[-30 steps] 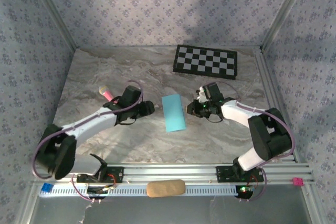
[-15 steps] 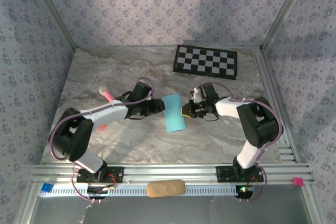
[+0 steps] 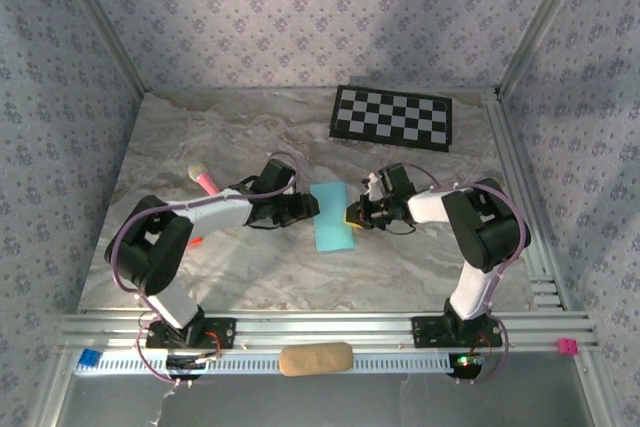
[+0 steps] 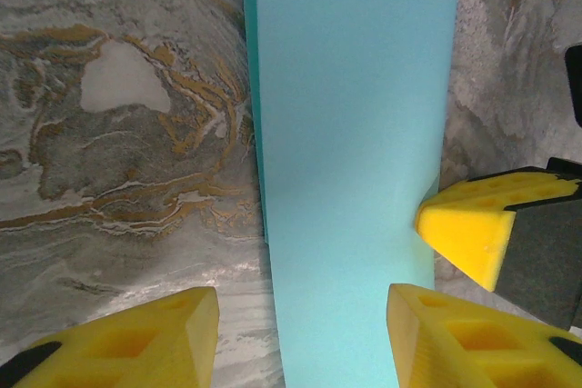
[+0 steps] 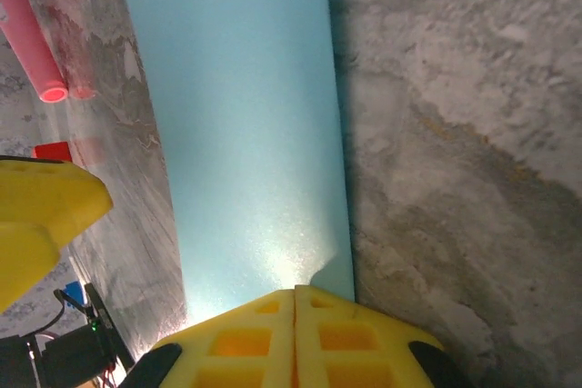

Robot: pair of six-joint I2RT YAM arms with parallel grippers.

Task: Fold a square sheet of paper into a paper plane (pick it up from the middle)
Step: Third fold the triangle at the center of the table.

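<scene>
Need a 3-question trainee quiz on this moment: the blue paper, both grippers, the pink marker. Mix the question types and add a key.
1. True or false: the right gripper has its jaws shut.
2. Which gripper holds its fingers apart over the light blue paper?
3. The pink marker lies: A) between the right gripper's jaws, B) on the table, apart from the paper, C) on top of the paper.

Key: 1 true. 2 the left gripper. 3 B.
</scene>
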